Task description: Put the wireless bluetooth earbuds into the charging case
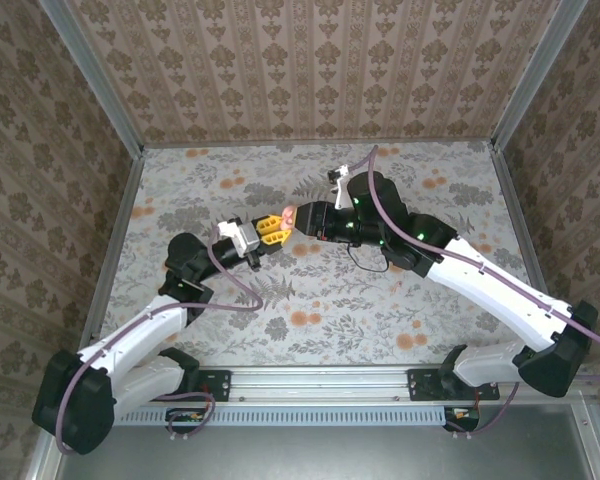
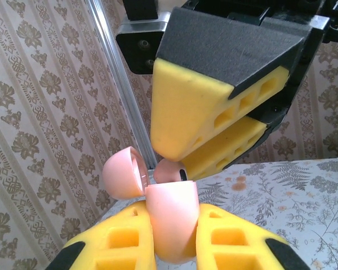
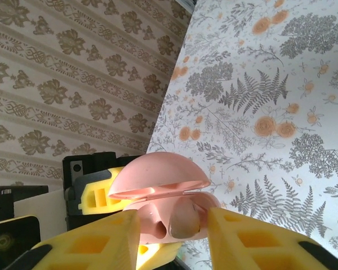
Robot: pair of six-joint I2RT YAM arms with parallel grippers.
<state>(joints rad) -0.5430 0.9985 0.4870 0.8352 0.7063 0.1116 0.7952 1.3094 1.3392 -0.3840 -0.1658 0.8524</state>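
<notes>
The left fingers (image 2: 118,236) are pinching the light, slippery case (image 2: 172,216) by its lower shell, above the tabletop (image 1: 310,320) at 11 o'clock from centre, while the right fingers (image 3: 96,242) are flanking the tiny earbud (image 3: 186,218), whether gripping it I cannot tell.

In the top view the table (image 1: 310,320) lies bare along its upper edge, lower middle and far sides, so there is wide room to pass, hemmed only by the walls (image 1: 320,70) at left, top and right. The centre is crowded: the left gripper (image 1: 276,226) and right gripper (image 1: 300,219) meet nose to nose at the case (image 1: 289,213) (lid raised). The left arm (image 1: 150,330) and right arm (image 1: 490,285) slant in from the bottom corners.
</notes>
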